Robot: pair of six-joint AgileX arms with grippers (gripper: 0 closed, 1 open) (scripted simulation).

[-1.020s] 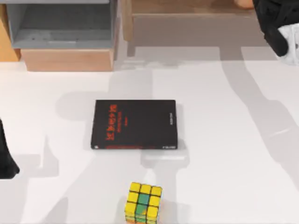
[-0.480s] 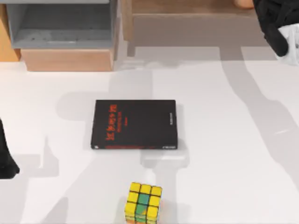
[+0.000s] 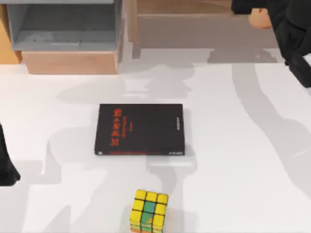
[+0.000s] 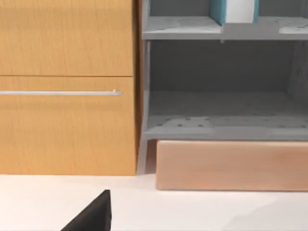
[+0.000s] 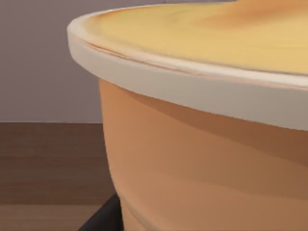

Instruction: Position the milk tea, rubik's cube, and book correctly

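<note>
right hand at top-right shelf, on milk tea; grip can't tell. left arm parked at left edge. rubik's cube on table, near black book. light-blue book upright in grey shelf.

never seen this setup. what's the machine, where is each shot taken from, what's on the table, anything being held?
It is a simulated pair of AgileX arms at a white table. The top view looks straight down. The left arm sits parked at the table's left edge; the right arm reaches toward the wooden shelf at the back right.

The other two shots come from cameras on the arms' wrists. The left wrist view faces a cabinet with a grey shelf unit; a light-blue book stands on its upper shelf. The right wrist view is pressed up close to the milk tea.

On the table lie a black book and, nearer the front edge, the rubik's cube.

Whether the milk tea is gripped cannot be told.
</note>
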